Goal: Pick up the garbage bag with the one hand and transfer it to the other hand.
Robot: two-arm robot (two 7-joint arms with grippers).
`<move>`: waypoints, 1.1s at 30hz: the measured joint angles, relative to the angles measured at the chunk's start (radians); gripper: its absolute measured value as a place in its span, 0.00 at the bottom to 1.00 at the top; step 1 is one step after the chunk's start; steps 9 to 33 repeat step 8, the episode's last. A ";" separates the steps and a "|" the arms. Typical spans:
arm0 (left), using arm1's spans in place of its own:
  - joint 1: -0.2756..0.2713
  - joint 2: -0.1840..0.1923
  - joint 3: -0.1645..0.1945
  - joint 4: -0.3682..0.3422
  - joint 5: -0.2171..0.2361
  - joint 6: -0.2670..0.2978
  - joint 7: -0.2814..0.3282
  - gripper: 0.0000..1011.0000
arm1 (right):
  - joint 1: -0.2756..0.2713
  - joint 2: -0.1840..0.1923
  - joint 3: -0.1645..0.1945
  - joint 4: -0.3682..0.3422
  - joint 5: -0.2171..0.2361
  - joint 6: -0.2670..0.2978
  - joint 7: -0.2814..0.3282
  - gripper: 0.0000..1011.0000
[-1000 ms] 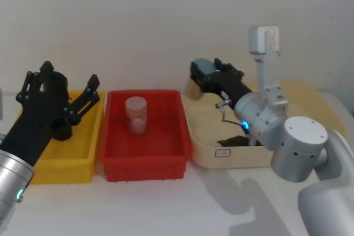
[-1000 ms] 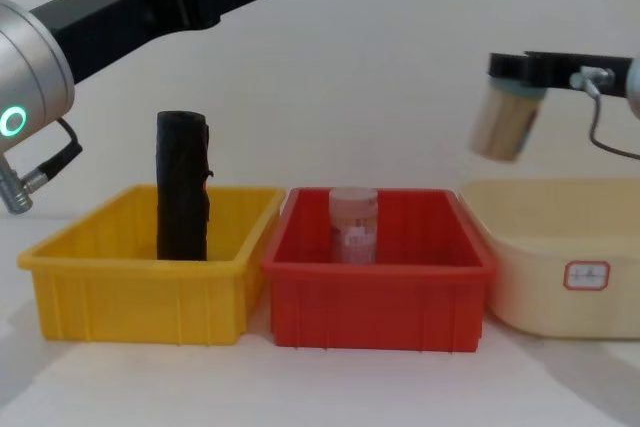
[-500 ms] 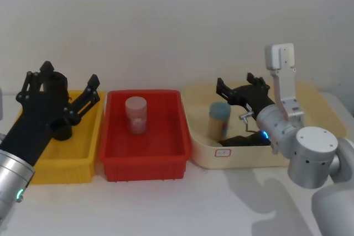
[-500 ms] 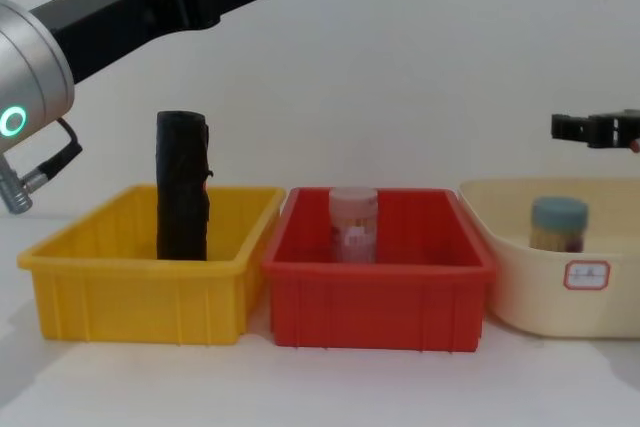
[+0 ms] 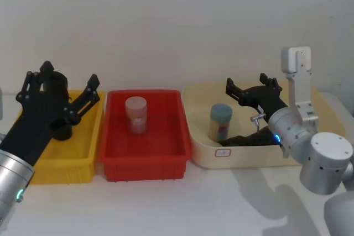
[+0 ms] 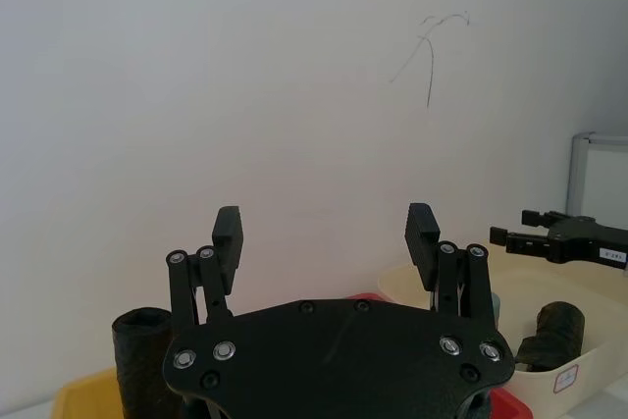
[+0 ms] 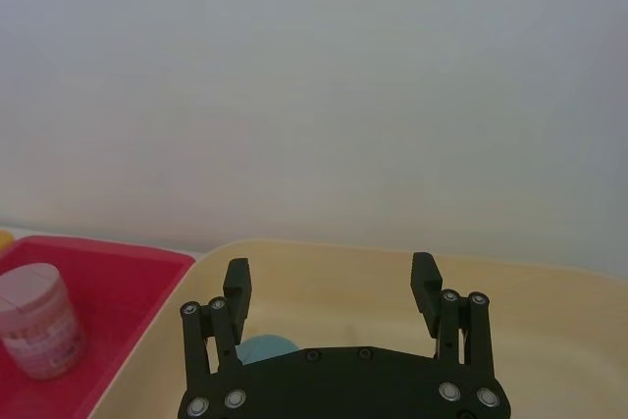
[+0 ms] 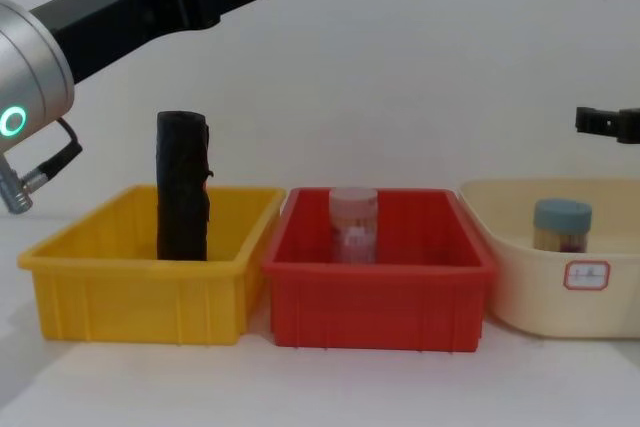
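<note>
The garbage bag [image 8: 182,187], a tall black roll, stands upright in the yellow bin [image 8: 140,282] and rises above its rim; it shows too in the left wrist view [image 6: 137,360]. My left gripper [image 5: 67,75] hangs open above that bin, above the roll's top and apart from it, with nothing between its fingers [image 6: 325,233]. Over the cream tub [image 5: 204,153], my right gripper [image 5: 250,84] is open and empty [image 7: 331,282].
A blue-lidded jar [image 5: 220,121] and a plain black roll [image 5: 243,139] sit in the cream tub. The red bin [image 8: 375,292] in the middle holds a pale pink jar [image 8: 353,224]. A white wall stands close behind the three bins.
The right gripper let go of the blue-lidded jar, which now stands in the cream tub, and drew back to the right. The left arm has not moved.
</note>
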 joint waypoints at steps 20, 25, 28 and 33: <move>0.000 0.000 0.000 0.000 0.000 0.000 0.000 0.99 | -0.021 0.003 0.013 -0.034 0.015 0.001 0.010 0.99; 0.000 0.000 0.000 0.000 0.000 0.000 0.000 0.99 | -0.021 0.003 0.013 -0.034 0.015 0.001 0.010 0.99; 0.000 0.000 0.000 0.000 0.000 0.000 0.000 0.99 | -0.021 0.003 0.013 -0.034 0.015 0.001 0.010 0.99; 0.000 0.000 0.000 0.000 0.000 0.000 0.000 0.99 | -0.021 0.003 0.013 -0.034 0.015 0.001 0.010 0.99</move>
